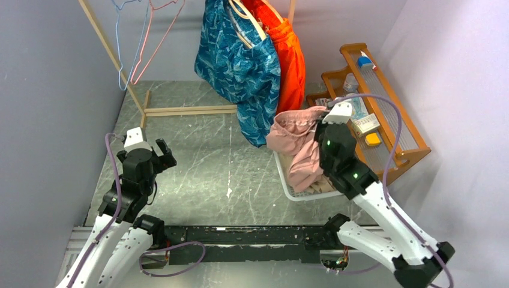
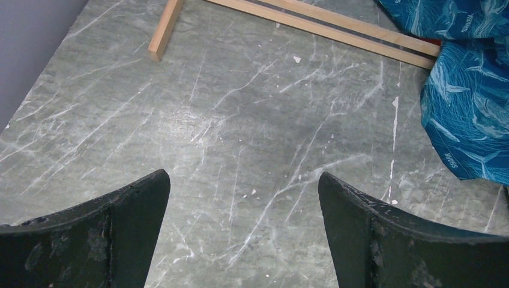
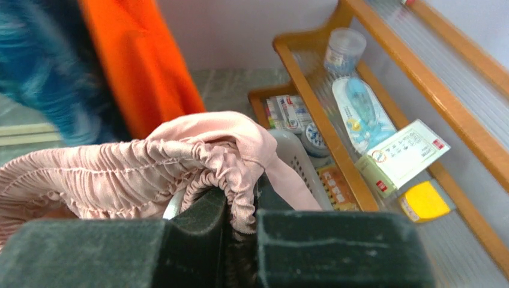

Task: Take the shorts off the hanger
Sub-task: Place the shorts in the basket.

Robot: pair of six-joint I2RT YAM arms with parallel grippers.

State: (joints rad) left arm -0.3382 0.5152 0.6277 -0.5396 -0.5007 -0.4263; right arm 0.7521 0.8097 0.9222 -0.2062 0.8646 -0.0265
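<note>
Pink shorts (image 1: 291,135) clamped by the right fingers (image 3: 198,216).
They drape over the white basket (image 1: 294,193) at 3 o'clock; left fingers (image 2: 135,207) spread apart, holding nothing, above the grey marble counter (image 2: 240,120).

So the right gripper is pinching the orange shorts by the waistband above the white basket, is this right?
No, it is the pink shorts. The right gripper pinches them by the waistband above the white basket; the orange shorts hang from the rack. The right wrist view shows this.

The shorts (image 1: 240,66) hang behind the basket (image 1: 303,195), shelf (image 1: 420,147) at its right.
</note>
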